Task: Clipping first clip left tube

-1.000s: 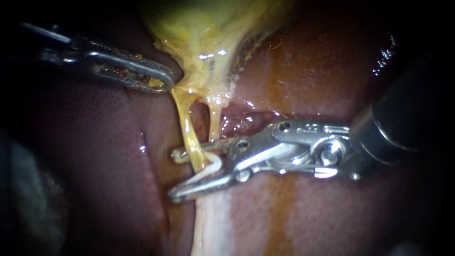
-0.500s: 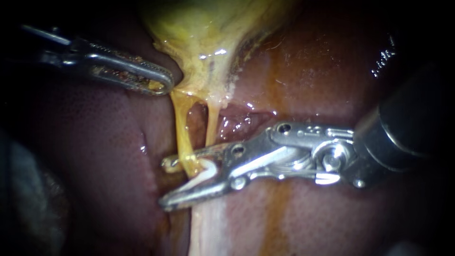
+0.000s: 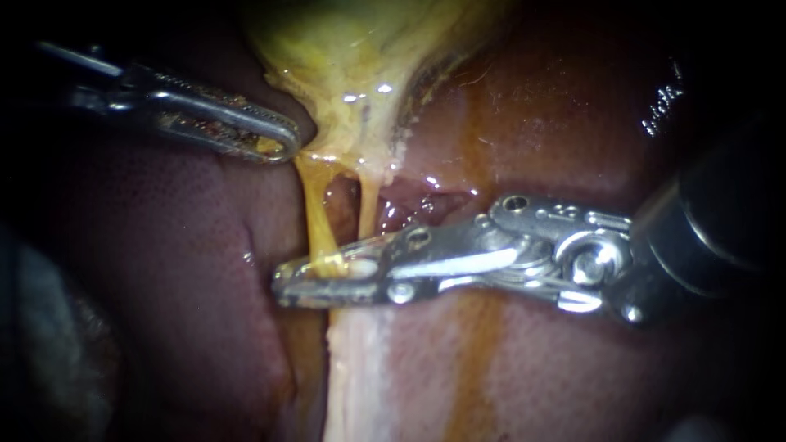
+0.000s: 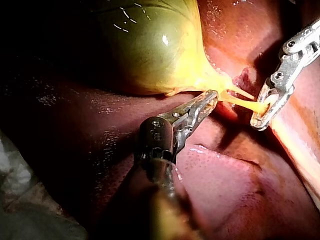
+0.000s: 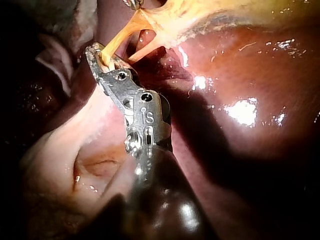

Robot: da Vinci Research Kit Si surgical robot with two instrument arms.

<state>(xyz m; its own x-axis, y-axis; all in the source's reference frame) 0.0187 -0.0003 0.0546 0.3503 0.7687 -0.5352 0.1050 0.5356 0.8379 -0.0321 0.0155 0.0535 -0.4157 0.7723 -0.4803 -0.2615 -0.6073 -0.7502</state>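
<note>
Gripping the left tube (image 3: 315,223) and a clip (image 3: 360,268), the right instrument's (image 3: 284,283) end effector is almost shut — any sideways tug could tear the tube; the left instrument's (image 3: 285,144) end effector clamps the gallbladder (image 3: 352,57).

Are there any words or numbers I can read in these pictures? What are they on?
Nothing here can be read.
On the right instrument: tiny stamped marks on its metal wrist, too small to read.
On the dark surface by its shaft: pale marks, too blurred.
On the left instrument: no marks I can make out.
On the liver and gallbladder: no writing.
</note>
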